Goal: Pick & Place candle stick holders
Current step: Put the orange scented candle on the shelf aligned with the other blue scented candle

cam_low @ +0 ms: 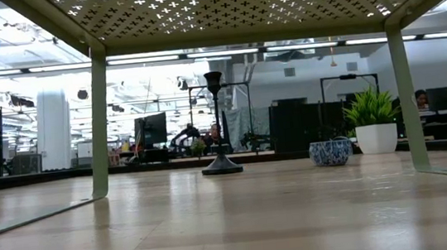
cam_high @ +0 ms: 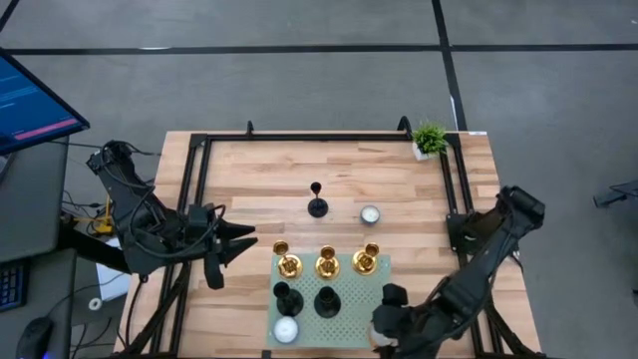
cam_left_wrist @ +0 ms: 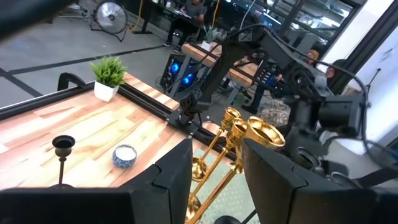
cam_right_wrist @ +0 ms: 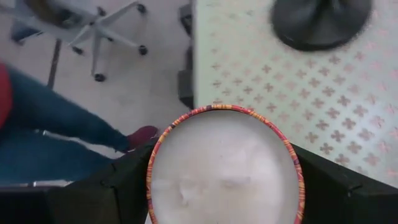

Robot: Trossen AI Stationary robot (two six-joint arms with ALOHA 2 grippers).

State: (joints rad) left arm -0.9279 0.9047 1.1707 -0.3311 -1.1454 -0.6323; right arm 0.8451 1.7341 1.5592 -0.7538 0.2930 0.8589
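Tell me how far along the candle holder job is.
Done: three shiny gold holders and two matte black holders stand on the pale perforated tray. In hand: no holder; left gripper open beside it, right gripper holding an orange-rimmed candle. Left: one black holder on the wooden table.

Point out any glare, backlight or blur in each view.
High view: even light, bright glints on the gold holders. Low view: bright room behind silhouettes the black holder. Left wrist view: its own fingers look soft. Right wrist view: the round candle between the right gripper's fingers is blurred.
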